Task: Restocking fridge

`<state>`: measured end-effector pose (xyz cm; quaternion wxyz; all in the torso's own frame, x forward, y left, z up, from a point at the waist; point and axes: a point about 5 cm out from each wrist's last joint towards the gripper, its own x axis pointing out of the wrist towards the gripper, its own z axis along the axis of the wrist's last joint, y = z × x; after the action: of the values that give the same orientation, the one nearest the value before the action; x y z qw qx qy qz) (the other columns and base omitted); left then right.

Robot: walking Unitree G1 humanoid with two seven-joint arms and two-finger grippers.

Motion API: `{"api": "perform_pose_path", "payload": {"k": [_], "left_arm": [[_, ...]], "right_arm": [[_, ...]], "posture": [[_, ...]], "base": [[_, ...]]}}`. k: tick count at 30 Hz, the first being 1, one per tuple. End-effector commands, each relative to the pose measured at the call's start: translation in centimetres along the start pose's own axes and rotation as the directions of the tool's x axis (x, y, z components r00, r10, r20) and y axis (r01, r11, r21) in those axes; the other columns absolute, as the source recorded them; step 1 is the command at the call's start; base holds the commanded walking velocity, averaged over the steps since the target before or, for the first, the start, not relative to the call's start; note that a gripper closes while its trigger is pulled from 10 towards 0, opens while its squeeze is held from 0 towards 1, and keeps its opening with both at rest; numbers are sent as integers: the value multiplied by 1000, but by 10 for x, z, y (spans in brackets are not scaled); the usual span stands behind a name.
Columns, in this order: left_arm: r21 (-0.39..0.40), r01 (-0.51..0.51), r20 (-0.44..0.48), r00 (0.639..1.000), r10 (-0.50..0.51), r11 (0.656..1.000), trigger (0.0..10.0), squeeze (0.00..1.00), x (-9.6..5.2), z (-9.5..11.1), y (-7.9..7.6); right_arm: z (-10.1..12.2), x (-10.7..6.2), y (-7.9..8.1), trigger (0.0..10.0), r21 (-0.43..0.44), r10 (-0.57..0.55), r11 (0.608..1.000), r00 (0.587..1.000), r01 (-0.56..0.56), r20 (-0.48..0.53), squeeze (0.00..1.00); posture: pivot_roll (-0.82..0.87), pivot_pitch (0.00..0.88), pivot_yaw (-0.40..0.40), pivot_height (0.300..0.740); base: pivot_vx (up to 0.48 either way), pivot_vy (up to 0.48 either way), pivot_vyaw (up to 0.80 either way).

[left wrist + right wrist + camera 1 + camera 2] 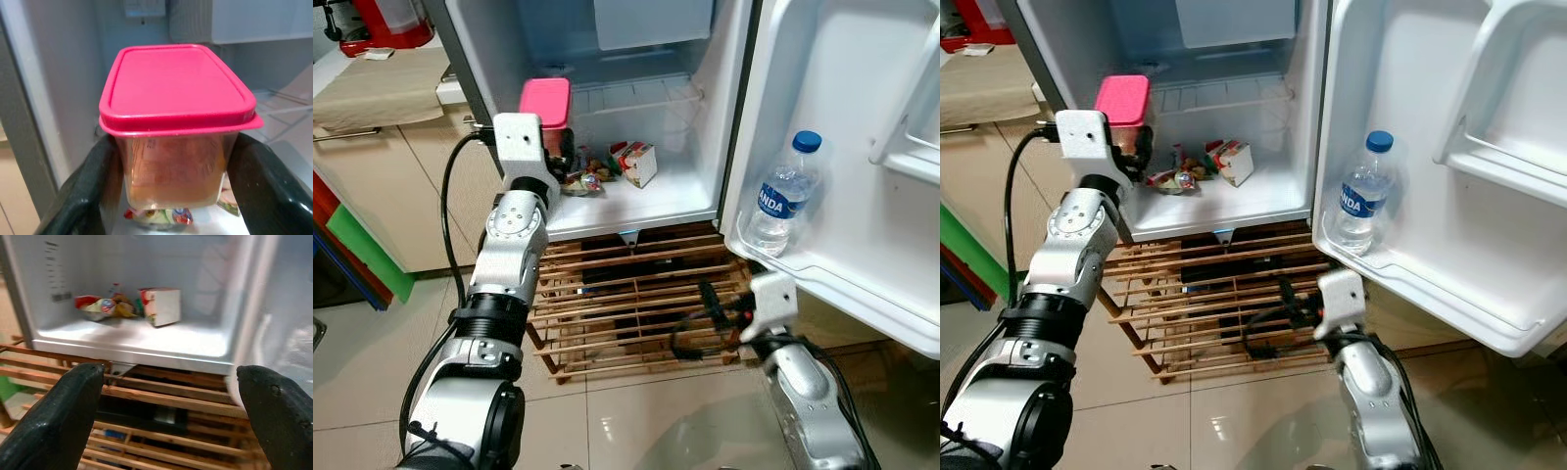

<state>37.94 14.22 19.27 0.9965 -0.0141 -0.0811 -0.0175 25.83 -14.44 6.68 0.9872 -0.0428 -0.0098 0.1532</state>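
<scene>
Left claw point(176, 196) clamped on pink-lidded container point(176, 112) at open fridge point(636, 196), right claw point(171, 421) spread wide, low by wooden rack point(626, 313)

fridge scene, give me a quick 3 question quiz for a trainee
1. True or false: the left gripper holds the pink-lidded container between its fingers.
2. Where does the water bottle stand? A) fridge floor B) door shelf C) wooden rack
3. Fill in: the right gripper hangs with its fingers ____, in front of the wooden rack.

Key: 1 true. 2 B, the door shelf. 3 open.
</scene>
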Motion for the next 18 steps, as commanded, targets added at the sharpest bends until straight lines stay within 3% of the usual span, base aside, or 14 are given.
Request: {"api": "perform_pose_path", "payload": {"k": [1,18], "left_arm": [[-4,8,29,1000,-8,1000,10000,0,4,7,-1],[-29,22,36,999,-21,999,10000,0,0,2,-11]], "right_arm": [[0,2,2,10000,-10,12,1000,1000,-12,5,0],[11,8,9,10000,-1,54,999,997,-54,54,0]], "posture": [[-100,0,116,740],[-101,0,111,740]], "base": [[375,0,0],[476,0,0]]}}
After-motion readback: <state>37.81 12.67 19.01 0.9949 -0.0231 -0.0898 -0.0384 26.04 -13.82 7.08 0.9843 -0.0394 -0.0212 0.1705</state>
